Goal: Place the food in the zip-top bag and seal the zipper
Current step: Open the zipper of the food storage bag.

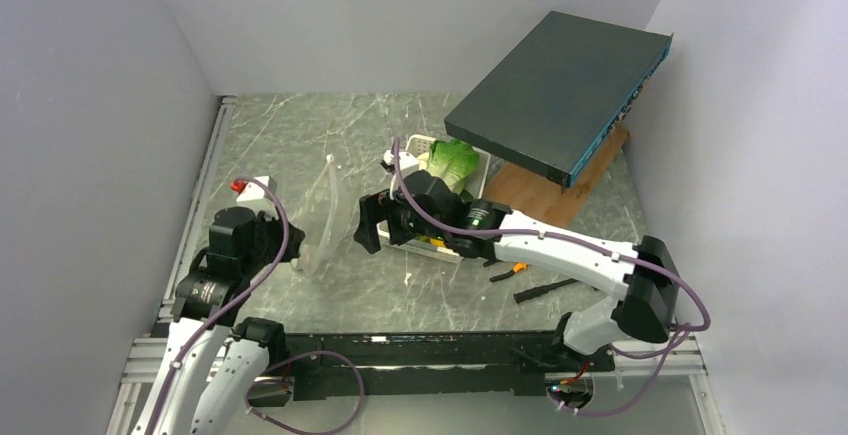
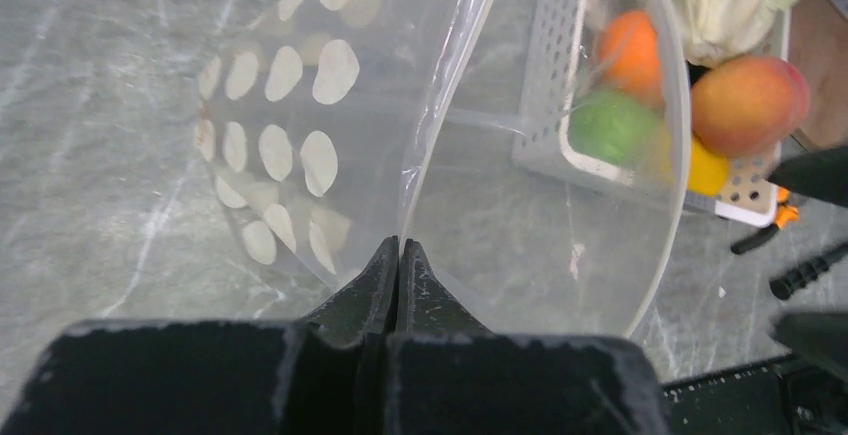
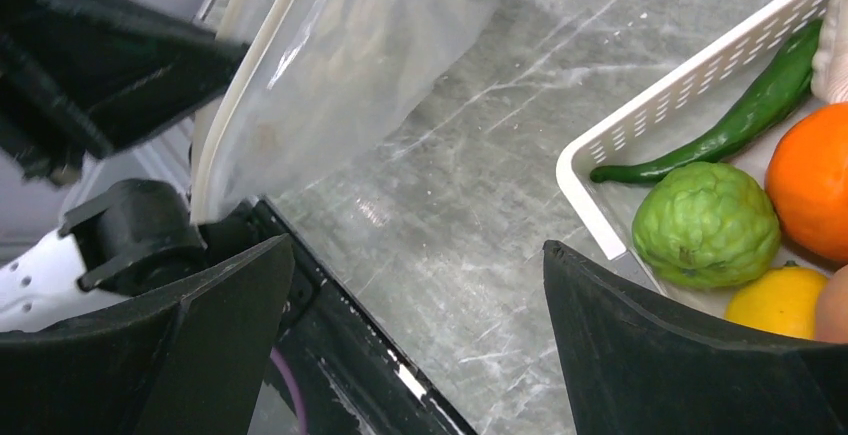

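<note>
The clear zip-top bag (image 1: 325, 210) stands upright at mid-left, white dots on one face (image 2: 290, 145). My left gripper (image 1: 290, 247) is shut on the bag's edge (image 2: 398, 243). The pale zipper strip curves round the open mouth (image 2: 686, 125) and also shows in the right wrist view (image 3: 207, 145). My right gripper (image 1: 375, 225) is open and empty (image 3: 418, 243), between the bag and the white basket (image 3: 640, 125). In the basket lie a lime (image 3: 705, 223), an orange (image 3: 812, 180), a lemon (image 3: 775, 300), a dark green vegetable (image 3: 740, 115), a peach (image 2: 748, 105) and lettuce (image 1: 452, 160).
A dark flat box (image 1: 560, 90) leans over a wooden board (image 1: 545, 195) at the back right. Black tools (image 1: 545, 288) and an orange-handled one (image 1: 515, 268) lie right of the basket. A small white block (image 1: 252, 185) sits on my left wrist.
</note>
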Available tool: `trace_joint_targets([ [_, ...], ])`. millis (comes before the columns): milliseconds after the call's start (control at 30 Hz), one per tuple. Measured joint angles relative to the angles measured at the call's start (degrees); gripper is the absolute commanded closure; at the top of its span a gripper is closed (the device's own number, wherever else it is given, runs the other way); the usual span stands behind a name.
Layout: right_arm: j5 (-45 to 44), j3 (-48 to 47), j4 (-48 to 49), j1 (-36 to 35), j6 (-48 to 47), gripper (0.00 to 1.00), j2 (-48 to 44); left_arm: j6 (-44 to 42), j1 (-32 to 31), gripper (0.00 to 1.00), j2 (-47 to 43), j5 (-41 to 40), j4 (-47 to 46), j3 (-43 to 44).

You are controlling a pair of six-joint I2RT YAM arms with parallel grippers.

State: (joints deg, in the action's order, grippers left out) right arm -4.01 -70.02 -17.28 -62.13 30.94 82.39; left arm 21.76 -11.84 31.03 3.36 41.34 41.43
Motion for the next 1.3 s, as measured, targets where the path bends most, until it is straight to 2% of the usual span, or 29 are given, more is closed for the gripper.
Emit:
trace_joint_targets([
  [267,-1.05,1.66,4.5,0.0,5.14,0.14,4.0,0.44,-0.02,1.0,-7.15,6.54,-0.57,-3.56],
  [467,-4.07,1.05,6.78,-1.4,8.79,0.04,4.85,0.46,-0.44,1.0,-10.19,7.5,-1.73,-4.81],
  [500,-6.21,0.07,6.23,-2.32,9.62,0.01,5.53,0.46,-0.52,1.0,-10.27,7.52,-1.79,-5.01],
  [700,-21.97,-7.39,0.66,-10.88,12.11,0.0,8.98,0.57,-0.76,1.0,-10.25,7.3,-1.92,-5.31],
  [800,-29.59,-14.88,-3.74,-14.56,11.67,0.0,12.63,0.63,-1.01,1.0,-10.23,7.32,-2.03,-5.31],
  [900,-34.97,-23.39,-6.91,-15.63,11.23,0.04,18.29,0.66,-1.14,1.0,-10.25,7.3,-2.1,-5.33],
  [1000,-38.53,-26.93,-9.94,-15.3,10.62,0.07,22.29,0.79,-1.42,1.0,-10.27,7.28,-2.12,-5.38],
  [1067,-40.41,-27.43,-11.56,-15.23,10.38,0.16,24.11,1.2,-1.68,1.0,-10.27,7.13,-2.12,-5.46],
  [1133,-41.81,-27.43,-12.98,-15.1,9.6,0.38,25.7,1.51,-1.92,1.0,-10.27,6.99,-2.12,-5.46],
  [1300,-42.23,-25.79,-11.85,-15.1,6.84,0.62,26.47,1.62,-2.75,1.0,-10.27,6.73,-2.12,-5.46],
])
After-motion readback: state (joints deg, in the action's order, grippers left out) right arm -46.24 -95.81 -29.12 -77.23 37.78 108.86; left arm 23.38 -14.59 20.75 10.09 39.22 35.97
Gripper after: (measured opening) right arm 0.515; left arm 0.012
